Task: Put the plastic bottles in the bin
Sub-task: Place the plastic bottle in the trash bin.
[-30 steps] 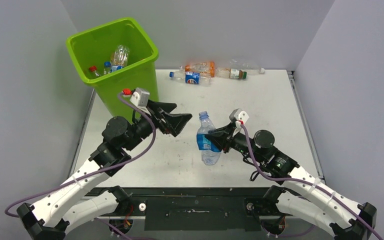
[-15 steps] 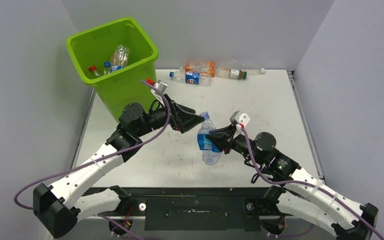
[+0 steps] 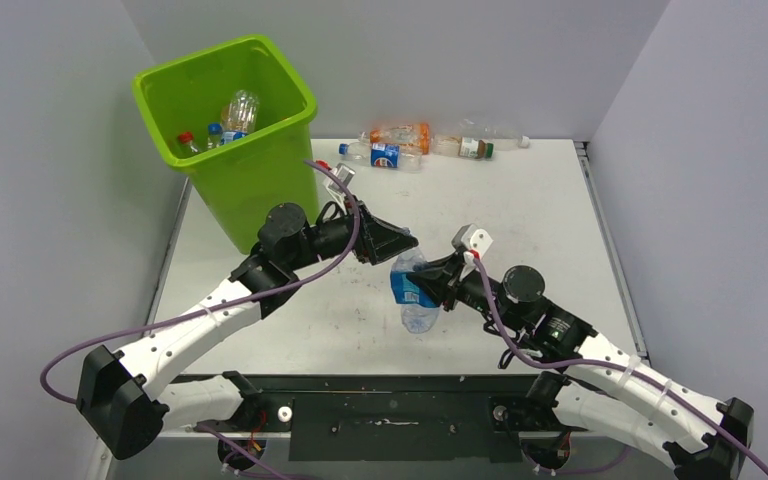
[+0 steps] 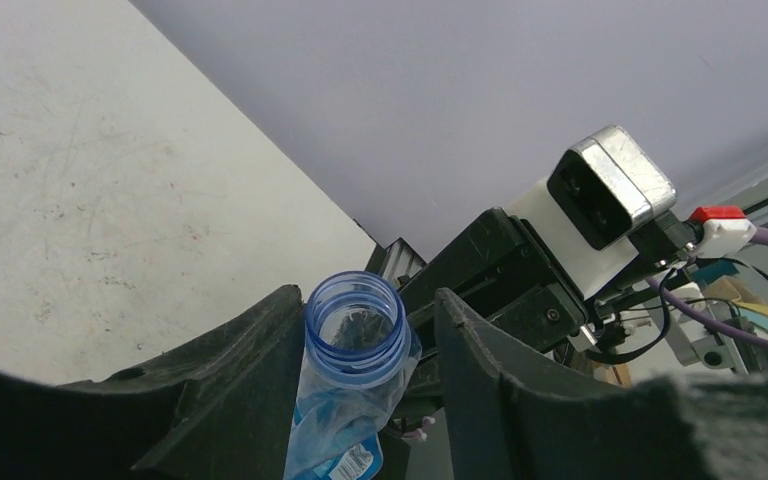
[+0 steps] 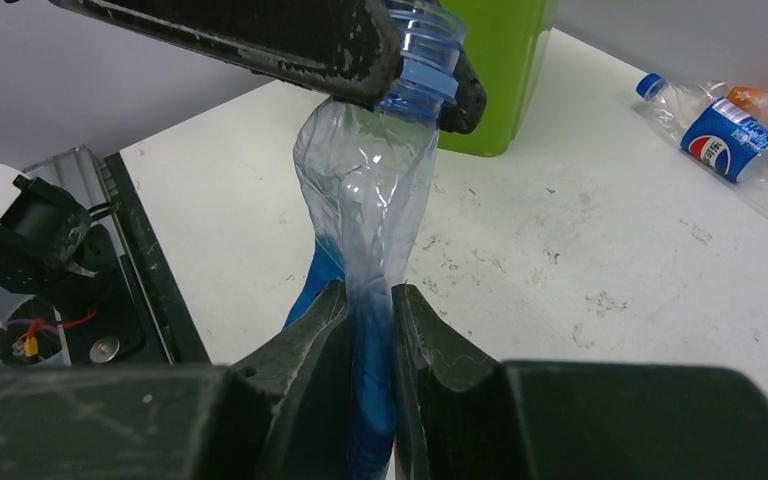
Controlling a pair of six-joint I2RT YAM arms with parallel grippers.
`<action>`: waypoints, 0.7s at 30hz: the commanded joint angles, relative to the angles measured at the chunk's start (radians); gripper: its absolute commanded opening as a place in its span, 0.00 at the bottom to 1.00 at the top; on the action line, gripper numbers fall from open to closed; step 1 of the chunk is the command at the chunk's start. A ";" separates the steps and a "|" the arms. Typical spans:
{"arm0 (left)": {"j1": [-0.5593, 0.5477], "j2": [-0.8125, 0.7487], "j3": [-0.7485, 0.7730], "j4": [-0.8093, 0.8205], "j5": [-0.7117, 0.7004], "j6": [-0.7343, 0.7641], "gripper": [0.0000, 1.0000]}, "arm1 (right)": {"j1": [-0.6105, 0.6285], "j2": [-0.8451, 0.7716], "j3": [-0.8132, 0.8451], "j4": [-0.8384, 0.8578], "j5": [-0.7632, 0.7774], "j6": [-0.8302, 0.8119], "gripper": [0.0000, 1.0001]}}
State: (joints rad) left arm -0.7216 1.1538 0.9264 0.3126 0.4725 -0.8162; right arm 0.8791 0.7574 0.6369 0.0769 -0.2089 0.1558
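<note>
A crushed clear plastic bottle (image 3: 417, 300) with a blue label and no cap hangs upright above the table's middle. My right gripper (image 3: 432, 284) is shut on its flattened body (image 5: 370, 200), fingertips pinching the blue label. My left gripper (image 3: 406, 248) has come in from the left and its fingers (image 5: 240, 30) are closing round the open blue neck (image 4: 353, 330). The lime-green bin (image 3: 250, 180) stands at the back left with several bottles (image 3: 232, 118) inside. Four more bottles lie at the table's back: a Pepsi one (image 3: 385, 155), an orange one (image 3: 402, 134), a green-capped one and a clear one (image 3: 475, 146).
Grey walls close in the table on the left, back and right. The bin's near corner (image 5: 500, 70) is just behind the left gripper. A Pepsi bottle (image 5: 725, 140) lies to the right in the right wrist view. The black rail (image 3: 390, 405) with both arm bases runs along the near edge.
My left arm has reached right from beside the bin to the bottle's top, and its jaws are closing from wide open onto the neck. The right gripper has kept hold and shifted slightly left.
</note>
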 commanded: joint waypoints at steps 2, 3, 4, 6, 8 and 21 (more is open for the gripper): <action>-0.008 0.004 0.041 0.036 0.019 -0.006 0.42 | 0.015 0.003 0.011 0.067 0.037 -0.022 0.05; -0.012 0.006 0.042 0.037 0.022 -0.003 0.40 | 0.018 0.003 0.011 0.067 0.042 -0.022 0.05; -0.016 0.007 0.041 0.036 0.023 -0.001 0.37 | 0.018 0.005 0.009 0.068 0.044 -0.023 0.05; -0.023 0.010 0.039 0.036 0.023 0.012 0.20 | 0.020 0.008 0.008 0.069 0.051 -0.022 0.05; -0.028 0.010 0.041 0.024 0.023 0.027 0.00 | 0.023 0.012 0.010 0.067 0.058 -0.018 0.06; 0.044 -0.076 0.120 -0.140 -0.025 0.172 0.00 | 0.023 0.040 0.024 -0.048 0.034 0.111 0.88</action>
State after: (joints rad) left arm -0.6941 1.1191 0.9752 0.1562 0.4465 -0.6685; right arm 0.8974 0.8040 0.6720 -0.0113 -0.1642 0.2085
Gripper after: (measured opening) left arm 0.323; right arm 0.887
